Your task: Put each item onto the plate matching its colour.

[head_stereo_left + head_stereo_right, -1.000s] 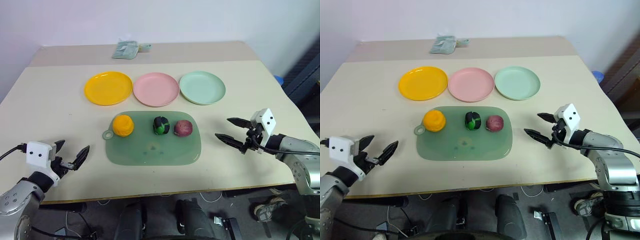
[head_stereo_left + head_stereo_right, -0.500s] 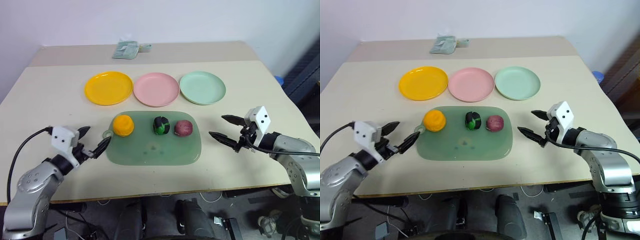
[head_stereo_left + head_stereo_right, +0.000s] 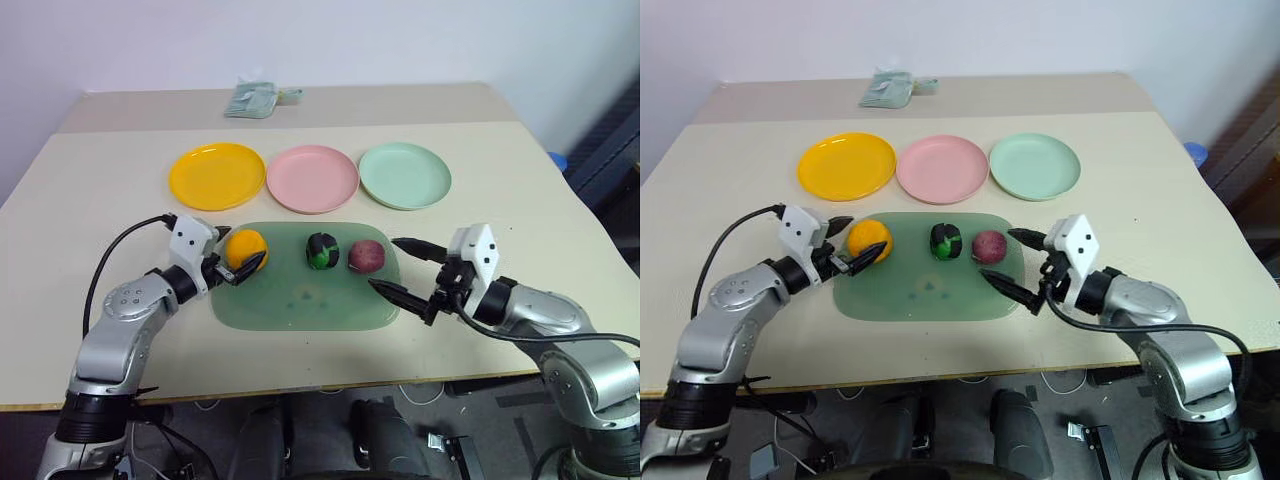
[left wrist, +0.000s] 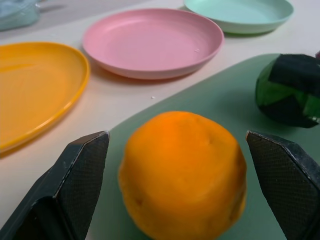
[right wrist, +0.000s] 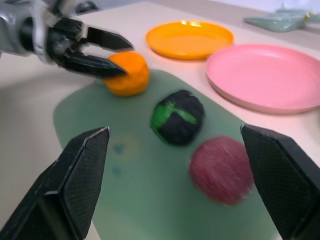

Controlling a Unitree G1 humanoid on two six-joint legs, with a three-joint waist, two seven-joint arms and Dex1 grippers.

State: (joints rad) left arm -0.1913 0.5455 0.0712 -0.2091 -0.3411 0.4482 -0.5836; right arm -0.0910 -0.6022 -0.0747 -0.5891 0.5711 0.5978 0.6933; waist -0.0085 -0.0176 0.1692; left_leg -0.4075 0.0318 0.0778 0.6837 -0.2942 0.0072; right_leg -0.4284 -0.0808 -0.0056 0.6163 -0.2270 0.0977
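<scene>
Left eye view: the left gripper (image 3: 238,261) stands spread wide with the orange-yellow toy food (image 3: 245,249) between its fingertips, one finger on each side and neither clearly touching. The right gripper (image 3: 398,268) is also spread and holds nothing; the maroon toy food (image 3: 366,256) lies just ahead of its fingertips, toward the robot's left, and the green-and-black toy food (image 3: 321,250) lies further that way. All three items sit on the translucent green board (image 3: 300,300). So the left arm is nearer the orange piece and the right arm nearer the maroon one. The yellow plate (image 3: 216,176), pink plate (image 3: 312,178) and mint green plate (image 3: 404,175) lie in a row beyond the board, and each holds nothing.

Right eye view: the same layout.

Left wrist view: the orange piece sits squarely in the gap between the two black fingers (image 4: 80,165), with room on both sides. It is roundish, with no marked long axis. My judgement is that the fingers only need to close.

Right wrist view: the maroon piece lies between the right fingers (image 5: 85,160) but ahead of their tips, nearer the right-side one, so that arm would have to reach further in. The left gripper shows at the orange piece.
</scene>
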